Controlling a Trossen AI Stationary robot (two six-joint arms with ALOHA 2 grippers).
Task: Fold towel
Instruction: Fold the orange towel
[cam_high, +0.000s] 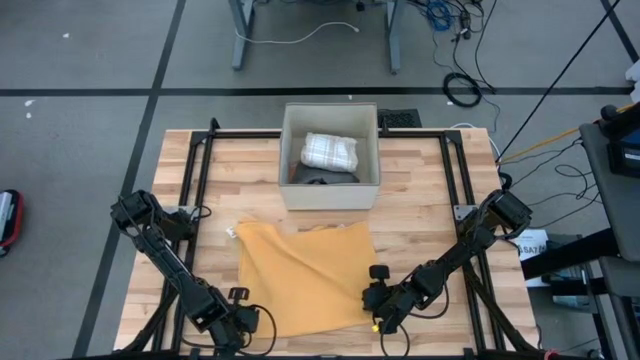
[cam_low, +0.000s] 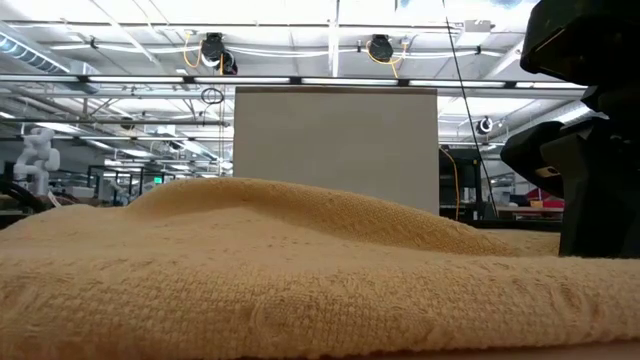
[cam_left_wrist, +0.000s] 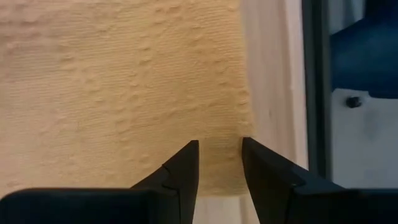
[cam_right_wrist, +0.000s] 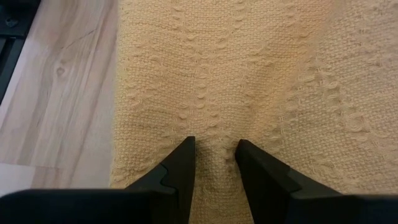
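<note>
The pale butcher-block wooden table (cam_high: 420, 215) carries everything here, ringed by a black metal frame (cam_high: 200, 170), and toward its far side stands an open grey square bin (cam_high: 330, 190) holding a rolled white checked cloth (cam_high: 330, 151). Nearer the robot, just short of the bin, the mustard-yellow woven towel (cam_high: 305, 275) lies spread on the wood, roughly square and slightly skewed, a small white tag (cam_high: 231, 233) at its far left corner. Both dark arms reach to its near edge: the left gripper (cam_high: 243, 322) sits at the near left corner, the right gripper (cam_high: 378, 303) at the near right corner, so each arm is closest to its own corner and the cloth stretches away from both toward the bin; a fold would likely carry that near edge away from the robot. The left wrist view shows what the overhead picture cannot: the left fingers (cam_left_wrist: 180, 171) stand parted with a clear gap straddling the towel's corner, gripping nothing visibly. In the right wrist view the right fingers (cam_right_wrist: 180, 168) are parted to a similar narrow gap with a raised ridge of cloth between them; whether they actually pinch it I cannot tell. The table-height view shows a gentle hump in the cloth.
</note>
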